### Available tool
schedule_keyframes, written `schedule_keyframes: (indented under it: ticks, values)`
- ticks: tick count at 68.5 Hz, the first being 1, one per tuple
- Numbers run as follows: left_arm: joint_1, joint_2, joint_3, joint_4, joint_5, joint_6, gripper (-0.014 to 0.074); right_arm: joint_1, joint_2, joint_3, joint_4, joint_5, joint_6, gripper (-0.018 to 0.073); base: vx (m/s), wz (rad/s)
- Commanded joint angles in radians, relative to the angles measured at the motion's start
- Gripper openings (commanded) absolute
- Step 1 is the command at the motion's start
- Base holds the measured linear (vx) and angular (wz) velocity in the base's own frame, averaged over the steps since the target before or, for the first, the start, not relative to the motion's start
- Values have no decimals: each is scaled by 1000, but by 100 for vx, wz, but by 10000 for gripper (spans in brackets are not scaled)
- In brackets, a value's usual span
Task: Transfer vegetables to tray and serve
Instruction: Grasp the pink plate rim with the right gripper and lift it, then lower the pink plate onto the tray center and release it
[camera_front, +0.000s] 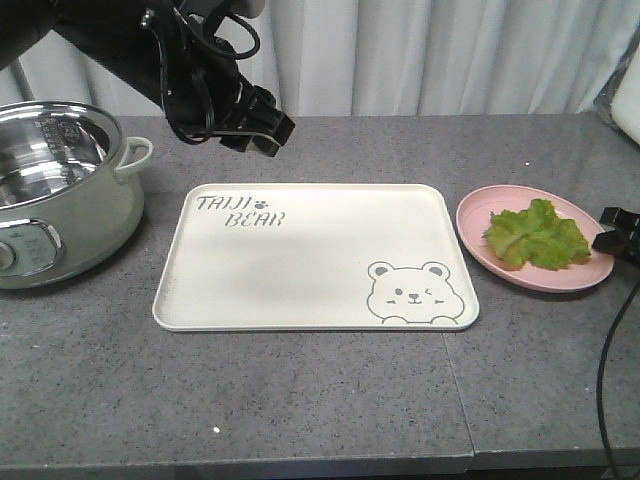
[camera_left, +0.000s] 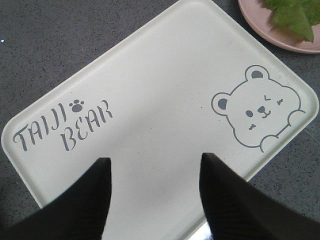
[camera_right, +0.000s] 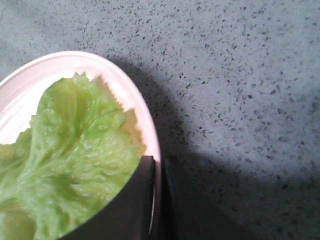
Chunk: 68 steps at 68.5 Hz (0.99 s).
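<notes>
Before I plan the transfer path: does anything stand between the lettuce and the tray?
Nothing visible does. The lettuce leaf lies on the pink plate beside the tray, with only bare counter between.

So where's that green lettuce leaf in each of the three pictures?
Front view: the lettuce leaf lies far right on the pink plate, beside the tray.
Left wrist view: the lettuce leaf is in the top right corner, cut off by the frame.
Right wrist view: the lettuce leaf fills the lower left.
Shared landmark: the pink plate under it.
</notes>
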Motion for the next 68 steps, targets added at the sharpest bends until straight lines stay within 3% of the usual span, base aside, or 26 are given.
schedule_keyframes:
  ticks: [1,21,40,52,68]
  values:
    - [-4,-46,-20,-12,-42,-10,376,-3,-55,-30,26,-20,33,-6,0,0]
    - [-4,-46,-20,-12,-40,-10,376,-3,-124,-30,28,-40,34,-6,0,0]
    - [-4,-46,-20,-12,-35,-10,376,35,-189,-116,45,-204,63,-4,0,0]
    - [-4,-46,-20,-12,-33,-10,376,187,-188,-198,24,-215,105,-3,0,0]
    - [-4,-46,-20,-12,-21,-10,376,475,-167,-228,17,-19,108,-3,0,0]
